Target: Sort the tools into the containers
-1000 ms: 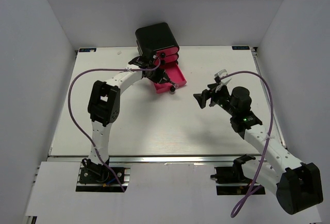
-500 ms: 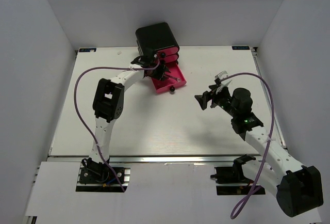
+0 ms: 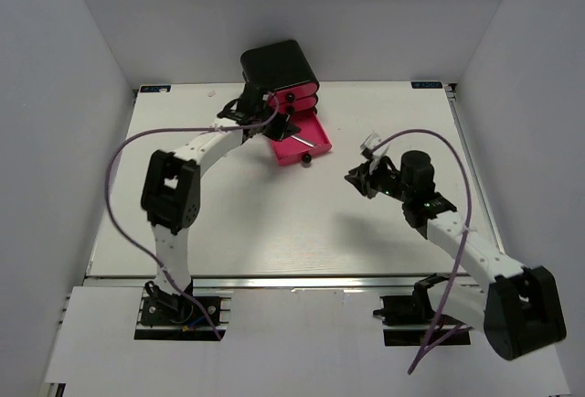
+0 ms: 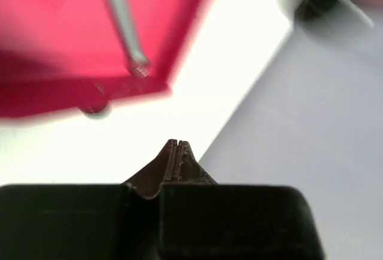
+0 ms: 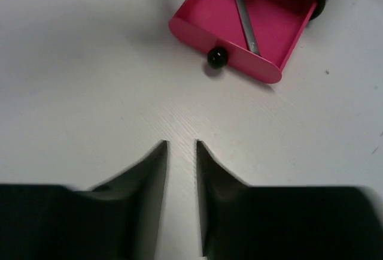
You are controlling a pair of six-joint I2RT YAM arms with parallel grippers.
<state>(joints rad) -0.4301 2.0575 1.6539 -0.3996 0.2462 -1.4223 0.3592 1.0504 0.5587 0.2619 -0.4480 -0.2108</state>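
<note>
A black chest (image 3: 279, 66) stands at the table's far edge, its lowest pink-red drawer (image 3: 291, 151) pulled out. A silver wrench (image 3: 302, 139) lies inside that drawer; the right wrist view shows the wrench (image 5: 245, 20) slanting across the drawer's floor (image 5: 206, 14) behind the dark knob (image 5: 216, 56). My left gripper (image 3: 283, 126) hovers at the drawer's left side, shut and empty, the wrench (image 4: 122, 26) just ahead of its tips (image 4: 175, 144). My right gripper (image 3: 361, 178) is to the drawer's right over bare table, its jaws (image 5: 181, 144) a narrow gap apart with nothing between.
The two upper drawers (image 3: 302, 97) are closed. White walls enclose the table on the left, right and back. A purple cable (image 3: 123, 155) loops beside the left arm and another (image 3: 466, 177) arcs over the right arm.
My right gripper's jaws have come from wide apart to a narrow gap, and it has dropped a little. The left arm's elbow swung left while its gripper stayed by the drawer.
</note>
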